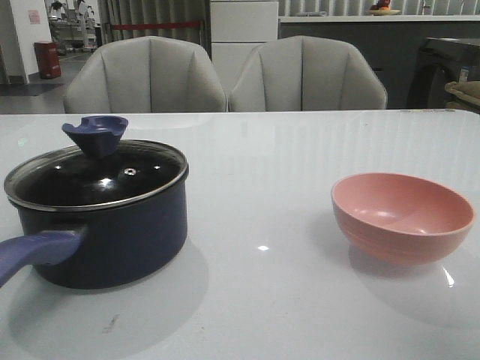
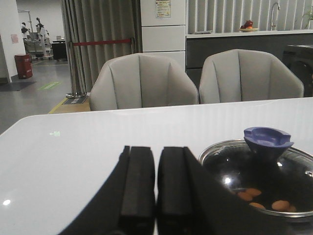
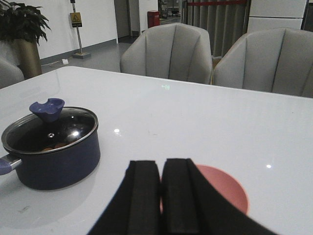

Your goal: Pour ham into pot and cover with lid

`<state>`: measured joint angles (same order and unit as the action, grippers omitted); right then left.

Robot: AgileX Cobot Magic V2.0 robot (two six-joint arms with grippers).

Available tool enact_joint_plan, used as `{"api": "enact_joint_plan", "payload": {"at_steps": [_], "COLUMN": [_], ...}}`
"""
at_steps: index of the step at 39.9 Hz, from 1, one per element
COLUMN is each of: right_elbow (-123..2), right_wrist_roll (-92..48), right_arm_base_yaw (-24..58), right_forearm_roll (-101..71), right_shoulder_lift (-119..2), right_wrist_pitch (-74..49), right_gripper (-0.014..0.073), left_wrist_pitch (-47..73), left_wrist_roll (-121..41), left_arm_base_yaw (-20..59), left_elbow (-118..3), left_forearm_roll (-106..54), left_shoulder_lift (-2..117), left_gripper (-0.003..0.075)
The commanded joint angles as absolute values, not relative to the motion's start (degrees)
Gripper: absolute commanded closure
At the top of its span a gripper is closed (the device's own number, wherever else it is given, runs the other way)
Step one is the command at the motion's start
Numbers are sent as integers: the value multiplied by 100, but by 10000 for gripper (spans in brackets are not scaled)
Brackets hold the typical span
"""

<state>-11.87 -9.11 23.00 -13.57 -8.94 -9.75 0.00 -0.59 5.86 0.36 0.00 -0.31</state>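
The navy pot point(image 1: 112, 240) stands at the table's front left, its long blue-purple handle point(image 1: 34, 253) pointing toward the near edge. The glass lid point(image 1: 97, 178) with its blue knob point(image 1: 96, 133) rests flat on the pot's rim. Through the glass, a few orange ham slices point(image 2: 254, 193) lie on the pot's bottom. My left gripper point(image 2: 156, 152) is shut and empty, beside the pot point(image 2: 298, 218) and apart from it. My right gripper point(image 3: 161, 164) is shut and empty, held above the near side of the pink bowl point(image 3: 226, 190). Neither gripper shows in the front view.
The salmon-pink bowl point(image 1: 402, 217) sits upright and empty at the front right. Bare white tabletop point(image 1: 262, 172) lies between pot and bowl. Two grey chairs point(image 1: 225, 75) stand behind the far table edge.
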Motion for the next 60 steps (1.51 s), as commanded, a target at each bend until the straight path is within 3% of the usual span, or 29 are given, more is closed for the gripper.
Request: {"api": "enact_joint_plan", "payload": {"at_steps": [1,29,35,44,48,60], "right_elbow": [-1354,-1203,-875,-405,-191,208], "right_wrist_roll": [-964,-964,-907,-725,-592,407], "right_arm_base_yaw": [2325,2302,1829,618,480,518], "right_forearm_roll": [-1376,-1239,-165,0,0,110], "right_shoulder_lift": [-944,-944,-944,-300,205,164], "right_wrist_pitch": [-500,-456,-453,-455,-441,104], "right_gripper": [426,426,426,426,426,426], "left_wrist_pitch": [-458,-458,-458,-458,-458,-458], "left_wrist_roll": [0,0,0,0,0,0], "left_arm_base_yaw": [572,572,572,572,572,572], "left_elbow": [210,210,210,210,210,210], "left_forearm_roll": [-42,-42,-42,-42,-42,-42], "left_shoulder_lift": [-145,-145,-145,-145,-145,-145], "left_gripper": [607,607,607,607,607,607]}}
